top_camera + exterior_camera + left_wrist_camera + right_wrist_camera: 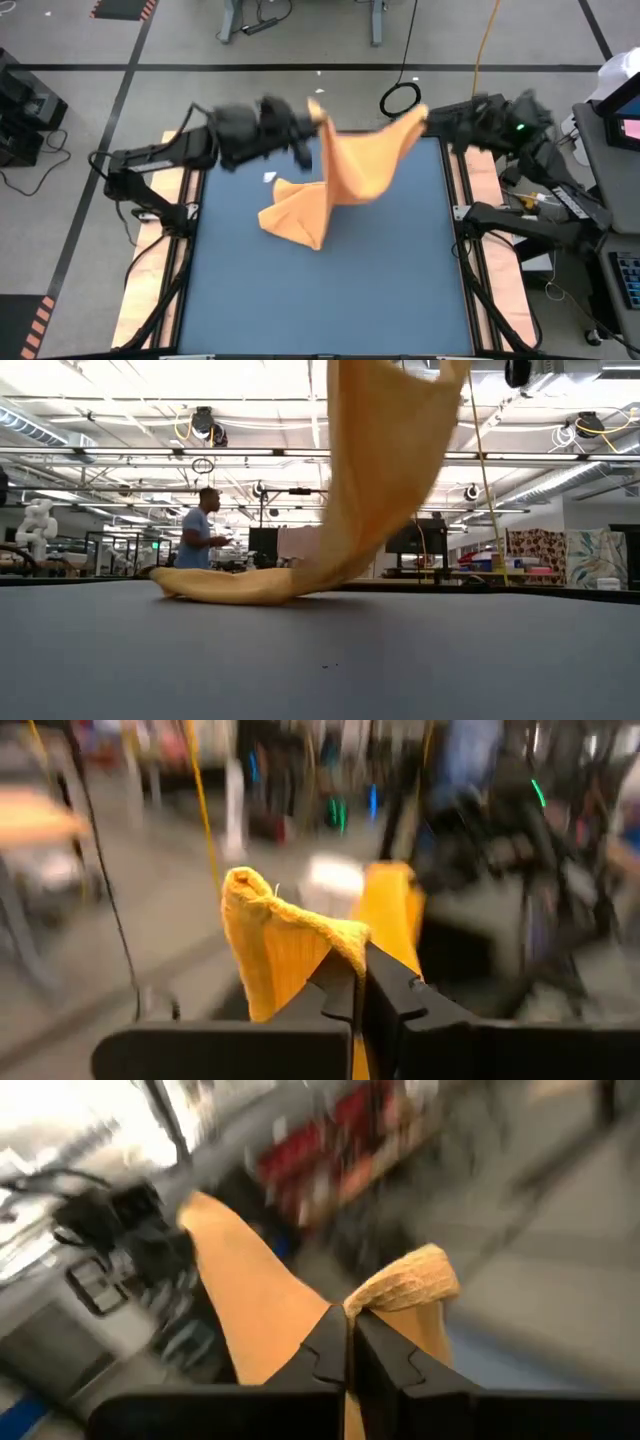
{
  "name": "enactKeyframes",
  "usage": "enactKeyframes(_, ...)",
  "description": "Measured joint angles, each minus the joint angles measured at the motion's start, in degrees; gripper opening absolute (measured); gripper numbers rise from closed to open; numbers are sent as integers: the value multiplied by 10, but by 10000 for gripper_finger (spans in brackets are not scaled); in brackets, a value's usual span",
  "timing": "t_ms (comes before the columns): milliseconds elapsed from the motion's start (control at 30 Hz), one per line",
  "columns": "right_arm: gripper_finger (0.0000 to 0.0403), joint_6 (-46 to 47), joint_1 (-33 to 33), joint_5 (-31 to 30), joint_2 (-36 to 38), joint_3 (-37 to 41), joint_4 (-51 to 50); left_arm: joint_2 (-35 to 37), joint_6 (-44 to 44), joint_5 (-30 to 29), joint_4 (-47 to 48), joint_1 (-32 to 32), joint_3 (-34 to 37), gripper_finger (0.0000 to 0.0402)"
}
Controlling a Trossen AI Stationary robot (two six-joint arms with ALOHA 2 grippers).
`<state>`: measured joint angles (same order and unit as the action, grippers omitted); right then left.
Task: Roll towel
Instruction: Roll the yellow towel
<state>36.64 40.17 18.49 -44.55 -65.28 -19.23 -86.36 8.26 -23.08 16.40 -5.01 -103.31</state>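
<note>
The left pincer (pixel 357 982), matte black with angular fingers, is clenched on a bunched corner of the soft orange-yellow terry towel (pixel 290 945), whose looped nap shows in the left wrist view. The right pincer (pixel 350 1342) is likewise clamped tight on another nubby corner, the cloth puffing out just above its fingertips. In the high view the left pincer (pixel 312 125) sits at upper centre and the right pincer (pixel 432 117) at upper right, the towel (pixel 345 165) stretched between them and sagging to a crumpled heap on the smooth dark blue bench (pixel 330 290) at centre-left. Only this view shows a small white scrap (pixel 269 177) on the bench beside the heap. The low view alone shows the cloth hanging as a broad curving sheet from the top edge to a flat fold lying on the bench, with a person (pixel 200 530) standing far behind at left.
</note>
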Motion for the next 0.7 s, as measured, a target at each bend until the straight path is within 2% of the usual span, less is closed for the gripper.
enactKeyframes(200,1,-75,18,-36,-123,-150,106,-24,-40,153,-299,-117,0,4)
enactKeyframes(333,0,-101,28,-10,-212,-282,135,-25,42,219,-418,-176,-15,4)
enactKeyframes(500,0,-107,27,51,-289,-459,97,-25,106,317,-389,-199,-98,4)
enactKeyframes(600,0,-110,27,59,-316,-550,12,-25,109,332,-334,-211,-160,4)
enactKeyframes(700,0,-116,27,58,-327,-618,-79,-23,126,341,-234,-225,-216,4)
